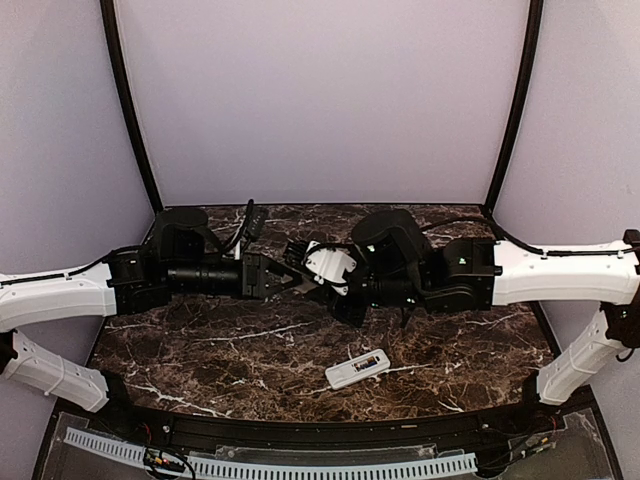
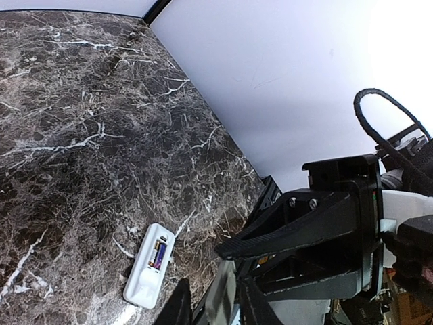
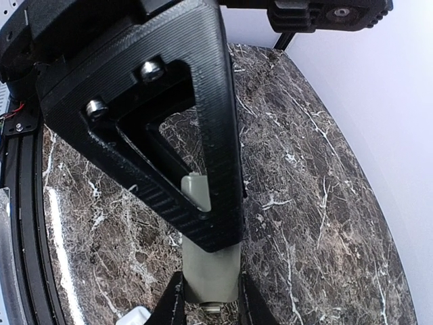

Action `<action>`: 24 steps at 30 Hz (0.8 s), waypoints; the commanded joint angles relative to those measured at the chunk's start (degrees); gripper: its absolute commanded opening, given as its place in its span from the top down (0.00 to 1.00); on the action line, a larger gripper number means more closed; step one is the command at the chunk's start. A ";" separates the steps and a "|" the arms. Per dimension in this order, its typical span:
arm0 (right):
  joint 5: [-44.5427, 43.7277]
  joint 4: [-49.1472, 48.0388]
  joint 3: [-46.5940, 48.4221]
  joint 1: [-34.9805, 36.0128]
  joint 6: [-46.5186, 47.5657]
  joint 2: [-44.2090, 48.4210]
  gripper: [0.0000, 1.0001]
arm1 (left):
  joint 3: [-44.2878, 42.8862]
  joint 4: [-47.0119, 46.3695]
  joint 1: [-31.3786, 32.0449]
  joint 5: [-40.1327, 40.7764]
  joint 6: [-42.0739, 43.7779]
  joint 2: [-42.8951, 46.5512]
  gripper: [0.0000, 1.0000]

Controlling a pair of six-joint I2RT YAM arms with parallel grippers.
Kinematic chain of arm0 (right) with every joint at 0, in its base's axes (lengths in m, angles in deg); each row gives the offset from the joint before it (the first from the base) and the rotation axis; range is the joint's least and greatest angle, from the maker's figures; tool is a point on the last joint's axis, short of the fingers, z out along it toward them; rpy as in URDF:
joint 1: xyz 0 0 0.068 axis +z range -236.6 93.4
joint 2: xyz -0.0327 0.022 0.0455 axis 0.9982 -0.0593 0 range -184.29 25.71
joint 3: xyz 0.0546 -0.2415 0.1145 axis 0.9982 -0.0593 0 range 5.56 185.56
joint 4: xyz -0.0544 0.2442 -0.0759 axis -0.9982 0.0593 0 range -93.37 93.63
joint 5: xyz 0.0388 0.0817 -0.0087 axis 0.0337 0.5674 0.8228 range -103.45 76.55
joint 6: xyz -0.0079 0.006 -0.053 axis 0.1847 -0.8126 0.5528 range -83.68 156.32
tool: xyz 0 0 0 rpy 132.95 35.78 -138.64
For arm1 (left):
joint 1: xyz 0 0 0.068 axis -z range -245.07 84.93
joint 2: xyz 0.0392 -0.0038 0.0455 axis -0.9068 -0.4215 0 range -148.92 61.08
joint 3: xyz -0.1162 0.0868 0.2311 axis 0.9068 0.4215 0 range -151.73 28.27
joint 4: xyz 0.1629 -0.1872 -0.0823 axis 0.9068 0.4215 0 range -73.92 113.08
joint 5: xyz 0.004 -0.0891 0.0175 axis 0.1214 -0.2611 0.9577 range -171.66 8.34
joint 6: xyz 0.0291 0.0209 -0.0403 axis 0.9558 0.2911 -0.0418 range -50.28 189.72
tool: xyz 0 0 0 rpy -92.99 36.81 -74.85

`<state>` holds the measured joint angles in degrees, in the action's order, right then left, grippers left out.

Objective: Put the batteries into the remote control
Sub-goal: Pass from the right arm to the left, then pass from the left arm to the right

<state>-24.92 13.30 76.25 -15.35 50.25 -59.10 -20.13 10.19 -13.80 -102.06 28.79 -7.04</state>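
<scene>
The dark brown, white-veined marble table (image 1: 200,350) carries both arms, which meet at about 12 o'clock of its centre. The left gripper (image 2: 216,298) and the right gripper (image 3: 210,288) face each other tip to tip, the left still closing, the right clenched on a small flat grey plastic cover piece (image 3: 211,267), held off the surface. The small white rectangular plastic remote control (image 1: 357,369) lies back-up on the marble at about 5 o'clock of the grippers, well apart. A slim bluish-purple cylindrical battery (image 2: 159,252) sits in its recessed slot.
</scene>
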 commanded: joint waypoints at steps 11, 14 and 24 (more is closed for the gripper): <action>0.27 -1.20 4.62 0.73 0.13 -1.31 0.71 | 0.32 -3.07 -0.20 -1.92 -0.74 2.12 1.00; -0.40 -0.54 4.05 0.72 -1.73 0.04 0.52 | 0.28 -2.64 -0.20 -0.71 1.17 3.55 1.00; 23.31 -15.19 -3.98 -6.25 -32.77 10.05 0.20 | -1.11 -8.33 0.38 1.09 7.93 7.35 1.00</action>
<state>-15.10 9.76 76.41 -17.04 35.10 -52.70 -20.13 7.02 -13.83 -101.43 33.29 -0.89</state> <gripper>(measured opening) 0.815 0.020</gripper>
